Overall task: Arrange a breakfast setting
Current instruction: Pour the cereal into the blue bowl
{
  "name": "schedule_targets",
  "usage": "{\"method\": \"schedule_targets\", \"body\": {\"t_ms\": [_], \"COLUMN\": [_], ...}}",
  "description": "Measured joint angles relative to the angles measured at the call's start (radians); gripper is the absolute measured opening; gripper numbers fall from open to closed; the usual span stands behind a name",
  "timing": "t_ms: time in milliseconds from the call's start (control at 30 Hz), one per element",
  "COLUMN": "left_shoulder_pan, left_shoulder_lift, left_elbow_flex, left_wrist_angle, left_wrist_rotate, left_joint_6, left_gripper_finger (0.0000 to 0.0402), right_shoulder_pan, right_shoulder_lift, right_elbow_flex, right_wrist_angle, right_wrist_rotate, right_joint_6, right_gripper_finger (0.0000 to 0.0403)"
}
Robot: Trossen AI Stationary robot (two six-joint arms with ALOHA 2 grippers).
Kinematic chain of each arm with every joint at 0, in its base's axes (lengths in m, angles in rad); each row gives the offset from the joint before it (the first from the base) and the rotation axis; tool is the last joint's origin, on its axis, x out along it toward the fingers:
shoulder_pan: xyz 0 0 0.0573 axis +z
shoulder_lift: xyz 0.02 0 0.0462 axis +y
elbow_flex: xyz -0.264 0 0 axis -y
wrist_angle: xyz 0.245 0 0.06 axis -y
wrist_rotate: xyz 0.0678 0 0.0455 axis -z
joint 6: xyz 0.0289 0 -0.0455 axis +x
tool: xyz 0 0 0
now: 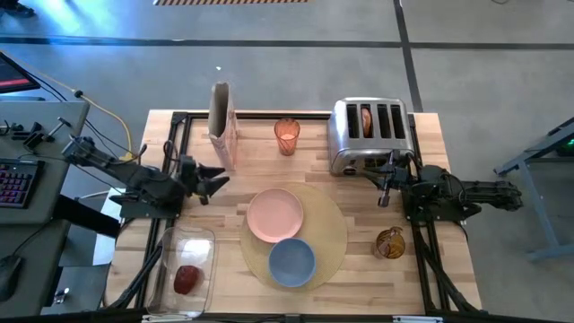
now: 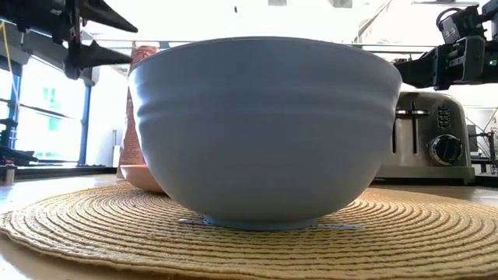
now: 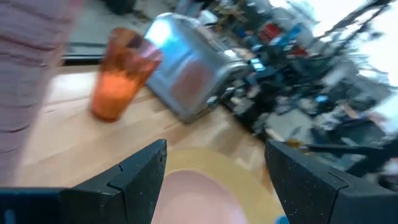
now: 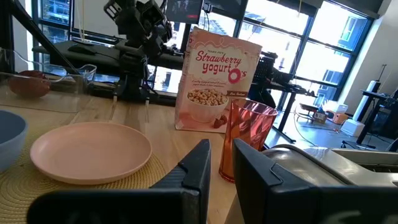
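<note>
The round tan placemat (image 1: 327, 235) lies at mid-table. On it rest the pink plate (image 1: 275, 215) and, nearer, the blue bowl (image 1: 291, 262), which fills the low view (image 2: 264, 124). The amber glass (image 1: 286, 136) stands upright at the far side. The cereal box (image 1: 222, 126) stands to its left. A bagel half (image 1: 367, 119) sticks up from a toaster slot. The red apple (image 1: 186, 279) lies in the clear container. My left gripper (image 1: 215, 179) is open and empty left of the plate. My right gripper (image 1: 384, 182) is beside the toaster, fingers nearly together, nothing between them. No spoon plainly shows.
The chrome toaster (image 1: 370, 135) stands at the far right, just beyond my right gripper. The clear container (image 1: 184, 269) sits at the near left. A second amber object (image 1: 389, 242) sits on the table right of the placemat. Bare wood lies between the cereal box and the plate.
</note>
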Motion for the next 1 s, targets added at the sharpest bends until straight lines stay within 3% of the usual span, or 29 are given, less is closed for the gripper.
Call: {"method": "schedule_targets", "body": {"t_ms": [167,500,767,1000], "left_shoulder_pan": [0.000,0.000,0.000,0.000], "left_shoulder_lift": [0.038,0.111,0.185,0.249], "left_elbow_flex": [0.045,0.058,0.058,0.058], "left_wrist_angle": [-0.202,-0.508,-0.542,-0.553], "left_wrist_rotate": [-0.093,0.025,0.035,-0.070], "left_joint_6": [-0.153,-0.447,-0.440,-0.440], "left_gripper_finger": [0.0257,0.0257,0.0257,0.0258], "right_shoulder_pan": [0.000,0.000,0.000,0.000], "right_shoulder_lift": [0.000,0.000,0.000,0.000], "right_elbow_flex": [0.000,0.000,0.000,0.000], "right_wrist_angle": [0.000,0.000,0.000,0.000], "right_wrist_rotate": [0.000,0.000,0.000,0.000], "right_joint_6": [0.000,0.000,0.000,0.000], "right_gripper_finger": [0.0052,0.0052,0.0052,0.0052]}}
